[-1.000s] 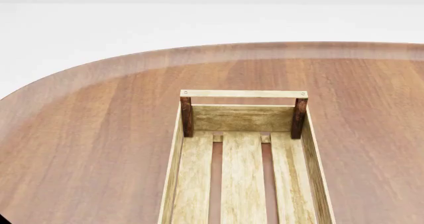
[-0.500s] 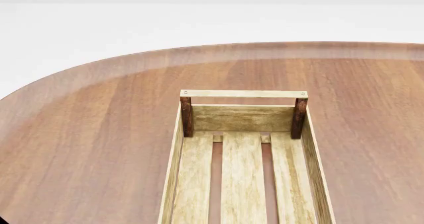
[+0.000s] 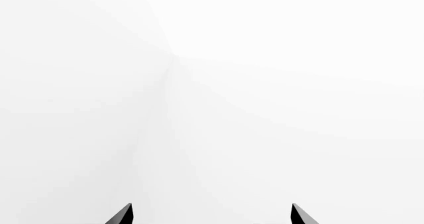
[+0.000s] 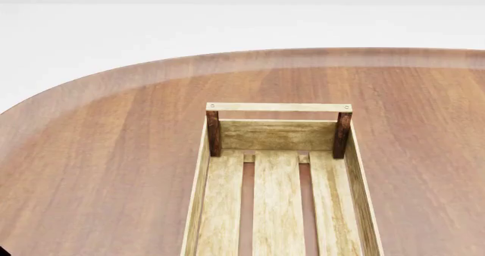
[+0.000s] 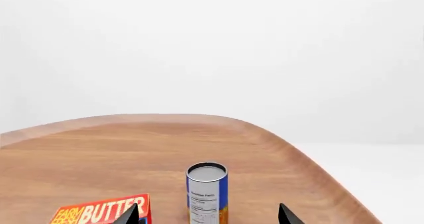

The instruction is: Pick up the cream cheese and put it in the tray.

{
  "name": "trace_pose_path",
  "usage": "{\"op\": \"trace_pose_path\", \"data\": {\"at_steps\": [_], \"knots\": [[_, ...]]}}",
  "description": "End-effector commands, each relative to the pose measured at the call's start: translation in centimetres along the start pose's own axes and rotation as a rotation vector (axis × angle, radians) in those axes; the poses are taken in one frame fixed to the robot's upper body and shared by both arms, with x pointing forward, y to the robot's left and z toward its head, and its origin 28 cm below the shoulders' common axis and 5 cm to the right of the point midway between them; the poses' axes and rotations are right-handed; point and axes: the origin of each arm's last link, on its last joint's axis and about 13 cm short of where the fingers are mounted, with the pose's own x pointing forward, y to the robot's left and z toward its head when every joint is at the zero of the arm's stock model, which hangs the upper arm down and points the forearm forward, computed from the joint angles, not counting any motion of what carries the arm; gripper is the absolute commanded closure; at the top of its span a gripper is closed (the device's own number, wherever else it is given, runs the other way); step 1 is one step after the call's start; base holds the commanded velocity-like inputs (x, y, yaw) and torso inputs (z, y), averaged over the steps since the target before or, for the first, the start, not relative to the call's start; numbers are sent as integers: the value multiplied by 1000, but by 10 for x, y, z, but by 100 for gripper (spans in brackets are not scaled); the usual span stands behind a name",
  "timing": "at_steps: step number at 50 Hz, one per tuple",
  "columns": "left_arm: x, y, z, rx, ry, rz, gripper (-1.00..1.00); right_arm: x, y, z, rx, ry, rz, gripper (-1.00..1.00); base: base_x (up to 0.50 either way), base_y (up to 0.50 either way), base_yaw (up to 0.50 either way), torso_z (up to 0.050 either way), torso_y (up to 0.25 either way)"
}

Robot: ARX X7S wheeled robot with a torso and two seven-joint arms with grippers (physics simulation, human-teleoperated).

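Black fingertips of my right end effector [image 5: 208, 215] stand spread apart with nothing between them, so it is released. Just past them on the wooden bench [image 5: 132, 149] a red-orange butter box [image 5: 99, 211] lies beside an upright blue-and-silver can [image 5: 206, 191] with a grey lid; the 2 are near each other but not touching. My left end effector [image 3: 210, 215] also has its 2 dark tips wide apart, released, facing only blank white. From my head camera the tray [image 4: 199, 199] sits on the brown bench, its 3 light slats bare, 2 dark corner posts under a pale top rail at the far end. I cannot see the cream cheese in any view, and neither end effector shows in the head view
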Motion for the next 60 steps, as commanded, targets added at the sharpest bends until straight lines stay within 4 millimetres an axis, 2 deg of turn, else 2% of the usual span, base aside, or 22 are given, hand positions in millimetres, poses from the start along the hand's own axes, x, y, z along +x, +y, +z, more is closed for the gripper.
{"op": "trace_pose_path", "data": {"at_steps": [1, 21, 27, 37, 50, 60], "knots": [[-1, 0, -1, 5, 4, -3, -100, -1, 0, -7, -23, 90, 10, -100, 0, 0, 0, 0, 0], [-1, 0, 0, 4, 2, -3, -100, -2, 0, -13, -39, 184, 37, -100, 0, 0, 0, 0, 0], [0, 0, 2, -7, 6, -7, -100, -4, 4, -24, -65, 228, 51, -100, 0, 0, 0, 0, 0], [1, 1, 3, -11, 0, 2, -100, -6, 3, -24, -36, 277, 65, -100, 0, 0, 0, 0, 0], [-1, 0, 2, -6, 5, -6, -100, -12, 5, -26, -31, 280, 36, -100, 0, 0, 0, 0, 0], [1, 1, 2, -4, 5, 4, -100, -8, 3, -30, -52, 275, 10, -100, 0, 0, 0, 0, 0]]}}
